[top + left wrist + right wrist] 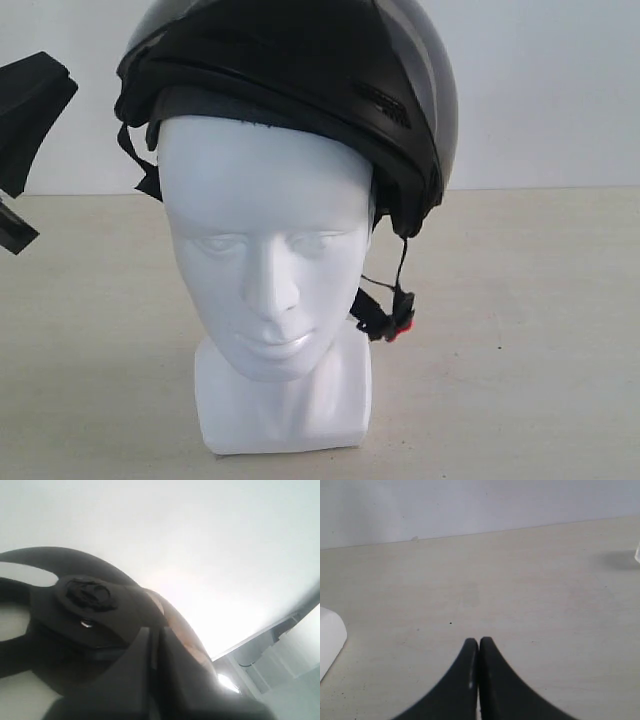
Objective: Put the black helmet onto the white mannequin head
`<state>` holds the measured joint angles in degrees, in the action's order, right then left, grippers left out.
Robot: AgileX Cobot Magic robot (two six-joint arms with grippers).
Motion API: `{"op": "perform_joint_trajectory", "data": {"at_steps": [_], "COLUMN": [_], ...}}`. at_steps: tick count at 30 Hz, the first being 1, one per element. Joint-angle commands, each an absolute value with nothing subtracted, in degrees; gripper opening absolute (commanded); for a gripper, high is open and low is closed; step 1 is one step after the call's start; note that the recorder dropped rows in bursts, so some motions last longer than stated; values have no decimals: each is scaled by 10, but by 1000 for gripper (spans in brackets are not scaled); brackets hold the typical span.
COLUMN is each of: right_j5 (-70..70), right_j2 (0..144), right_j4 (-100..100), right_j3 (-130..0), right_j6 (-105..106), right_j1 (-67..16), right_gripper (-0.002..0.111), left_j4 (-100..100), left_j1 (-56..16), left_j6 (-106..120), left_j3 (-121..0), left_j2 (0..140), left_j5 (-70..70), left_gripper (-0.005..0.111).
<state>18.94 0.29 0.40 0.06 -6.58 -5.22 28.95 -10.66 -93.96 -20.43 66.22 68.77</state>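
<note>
Black helmet (300, 80) seated on white mannequin head (265, 250); side emblem (87, 592) illegible. Left gripper (152, 635), near the helmet, and right gripper (479, 642): both pressed together.

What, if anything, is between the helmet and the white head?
Nothing visible. The black helmet already sits on the white mannequin head, with its chin strap hanging loose beside the neck.

I find the left gripper (155, 636) shut, its two black fingers (135, 670) pressed flat against each other with nothing between them. In the exterior view only a black angular part of the left arm (32, 105) shows, held high at the left edge. The right gripper (479, 644) is likewise closed, its tips touching, empty, and pointing forward and slightly down.
</note>
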Motion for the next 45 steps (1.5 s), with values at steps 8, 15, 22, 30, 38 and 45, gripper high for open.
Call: {"op": "perform_joint_trajectory", "data": {"at_steps": [8, 15, 22, 30, 38, 45], "right_j5": [185, 185, 185, 185, 186, 157], "right_j2": [0, 0, 0, 0, 0, 0], "right_j4": [4, 4, 4, 4, 4, -8], "right_j3": [0, 0, 0, 0, 0, 0], "right_j6": [-65, -65, -65, -65, -65, -39], "right_j1": [-52, -52, -52, -52, -52, -52], "right_gripper": [0, 0, 0, 0, 0, 0], "left_j4": [281, 280, 316, 424, 543, 626], "left_j1": [-104, -104, -58, 37, 124, 188], "left_j6": [-933, -915, -916, -1002, -1069, -1068], "left_j3": [-187, -187, -178, -160, -160, -160], "left_j2": [655, 635, 590, 526, 489, 488], "left_j5": [694, 694, 693, 693, 700, 700], "left_gripper": [4, 4, 4, 4, 4, 4]}}
